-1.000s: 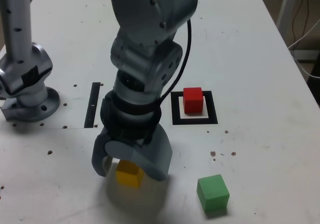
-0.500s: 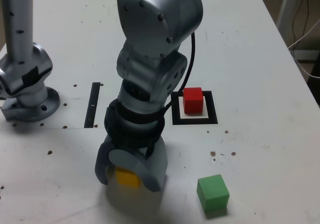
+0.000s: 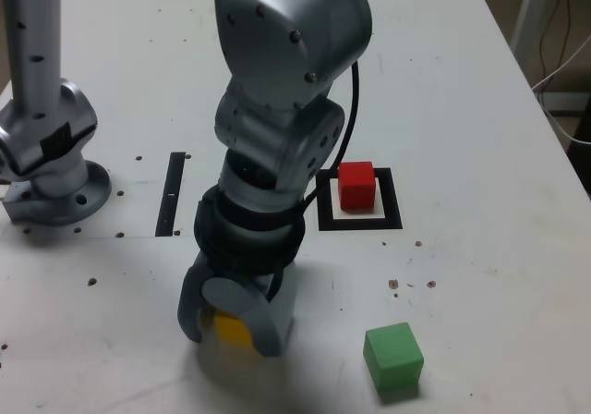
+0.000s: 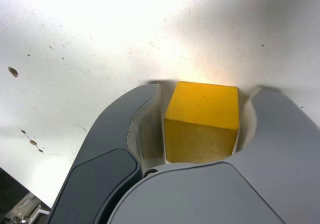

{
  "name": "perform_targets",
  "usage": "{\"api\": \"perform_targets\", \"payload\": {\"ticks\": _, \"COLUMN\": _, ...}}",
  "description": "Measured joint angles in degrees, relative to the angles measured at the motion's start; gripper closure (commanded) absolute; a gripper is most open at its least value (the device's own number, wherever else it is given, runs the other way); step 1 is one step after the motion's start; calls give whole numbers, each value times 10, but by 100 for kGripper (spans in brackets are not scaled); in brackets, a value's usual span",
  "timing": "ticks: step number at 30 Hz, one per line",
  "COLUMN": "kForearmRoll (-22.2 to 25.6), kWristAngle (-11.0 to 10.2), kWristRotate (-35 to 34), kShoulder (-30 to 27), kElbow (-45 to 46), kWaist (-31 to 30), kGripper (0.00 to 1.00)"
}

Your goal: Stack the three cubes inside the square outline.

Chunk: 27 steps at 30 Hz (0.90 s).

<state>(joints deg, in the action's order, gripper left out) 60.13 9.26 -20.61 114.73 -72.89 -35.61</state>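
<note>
The yellow cube (image 3: 231, 329) rests on the white table near the front edge, between the jaws of my gripper (image 3: 233, 333), which reaches straight down over it. In the wrist view the yellow cube (image 4: 201, 122) fills the space between the two grey fingers (image 4: 131, 129), which sit close against its sides; my gripper (image 4: 202, 93) is shut on it. In the exterior view the red cube (image 3: 356, 184) stands inside the square outline (image 3: 392, 220), behind and to the right of the gripper. Alone near the front edge, the green cube (image 3: 393, 357) lies to the right of the gripper.
A thin black strip (image 3: 172, 195) lies on the table to the exterior view's left of the arm. The arm's grey base (image 3: 46, 155) stands at the far left. Small dark specks dot the table (image 3: 480, 109).
The jaws have drawn together around the yellow cube, and the arm has sunk slightly lower over it. The red and green cubes have not moved.
</note>
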Motion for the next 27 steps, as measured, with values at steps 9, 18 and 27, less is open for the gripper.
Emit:
{"api": "perform_targets", "payload": {"ticks": 9, "kForearmRoll": 1, "kWristAngle": -1, "kWristRotate": 2, "kShoulder": -3, "kElbow": 0, "kWaist": 0, "kGripper": 71}}
{"api": "perform_targets", "payload": {"ticks": 18, "kForearmRoll": 53, "kWristAngle": -22, "kWristRotate": 16, "kShoulder": -25, "kElbow": -19, "kWaist": 25, "kGripper": 71}}
{"api": "perform_targets", "payload": {"ticks": 27, "kForearmRoll": 153, "kWristAngle": -61, "kWristRotate": 77, "kShoulder": -37, "kElbow": -116, "kWaist": 111, "kGripper": 71}}
